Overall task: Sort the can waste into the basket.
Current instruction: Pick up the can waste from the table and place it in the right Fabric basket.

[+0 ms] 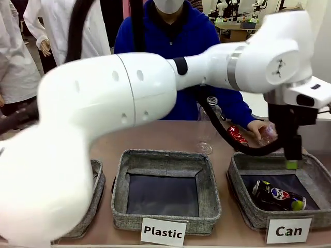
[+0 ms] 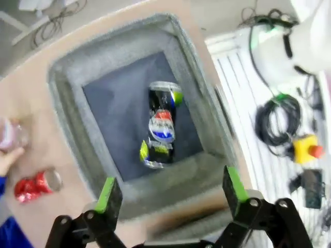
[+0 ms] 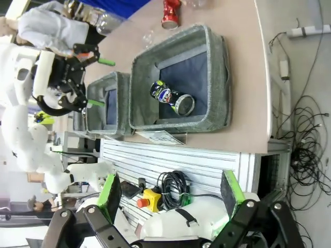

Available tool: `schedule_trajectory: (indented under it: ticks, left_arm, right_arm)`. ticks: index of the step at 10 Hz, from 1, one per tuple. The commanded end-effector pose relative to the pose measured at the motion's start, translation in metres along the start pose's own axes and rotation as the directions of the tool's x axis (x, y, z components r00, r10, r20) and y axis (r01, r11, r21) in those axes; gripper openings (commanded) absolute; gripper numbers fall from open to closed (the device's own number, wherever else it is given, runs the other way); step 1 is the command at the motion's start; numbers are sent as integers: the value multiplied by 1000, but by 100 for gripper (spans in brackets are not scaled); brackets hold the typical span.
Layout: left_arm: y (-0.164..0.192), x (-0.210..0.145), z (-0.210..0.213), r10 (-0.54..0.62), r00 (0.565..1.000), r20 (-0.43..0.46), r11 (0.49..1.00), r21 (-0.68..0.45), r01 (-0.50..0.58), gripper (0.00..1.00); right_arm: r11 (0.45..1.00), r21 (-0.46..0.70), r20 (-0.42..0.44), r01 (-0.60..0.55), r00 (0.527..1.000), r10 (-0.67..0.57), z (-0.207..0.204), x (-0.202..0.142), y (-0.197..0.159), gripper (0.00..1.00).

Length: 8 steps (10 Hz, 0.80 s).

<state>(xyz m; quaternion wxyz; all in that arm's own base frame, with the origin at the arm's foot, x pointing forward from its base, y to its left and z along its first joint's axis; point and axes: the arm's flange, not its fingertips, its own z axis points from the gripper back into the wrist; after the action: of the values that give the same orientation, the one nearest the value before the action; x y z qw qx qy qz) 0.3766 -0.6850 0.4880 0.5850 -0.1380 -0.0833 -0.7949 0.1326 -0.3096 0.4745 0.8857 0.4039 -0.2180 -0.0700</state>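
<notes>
Directly above the square grey fabric basket carded "Can" (image 1: 256, 217), the left gripper (image 2: 169, 180) hangs with its two green-padded fingers spread apart and nothing between them. One of two crushed cans, the dark crushed can with blue, white and green print (image 2: 161, 126), lies on its side on the basket's dark bottom. The second, a shiny red crushed can (image 1: 238, 135), rests on the brown worktop (image 1: 155, 137) just beyond the basket, near a person's hand (image 1: 258, 129). The right gripper (image 3: 169, 187) is likewise spread wide and empty, off the worktop's edge. Three grey baskets stand in a row.
</notes>
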Motion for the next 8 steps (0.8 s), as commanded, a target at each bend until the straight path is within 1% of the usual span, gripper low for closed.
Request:
schedule_trajectory:
  ticks: [1,3,4,5,6,7,8]
  left_arm:
    - [-40,-55,34,96,990,-105,988,-109,-107,100]
    - [-83,-108,64,192,965,-180,968,-129,-216,100]
    - [-107,-136,79,245,947,-206,954,-124,-274,100]
    - [-132,-174,97,379,904,-198,914,-75,-400,100]
    - [-148,-214,116,495,854,-160,858,-62,-509,100]
    - [-162,-260,134,617,779,-109,776,-78,-626,100]
    - [-171,-311,151,721,691,-54,683,-118,-721,100]
  right_arm:
    - [994,91,-23,66,998,-64,-42,12,17,100]
    - [985,159,-81,71,995,-58,-106,17,55,100]
    - [983,171,-106,61,993,-43,-128,17,70,100]
    - [976,213,-135,44,991,-15,-158,16,94,100]
    - [965,258,-159,53,987,-12,-184,13,119,100]
    - [961,263,-166,83,985,-40,-203,13,136,100]
    - [962,250,-176,109,982,-66,-223,12,150,100]
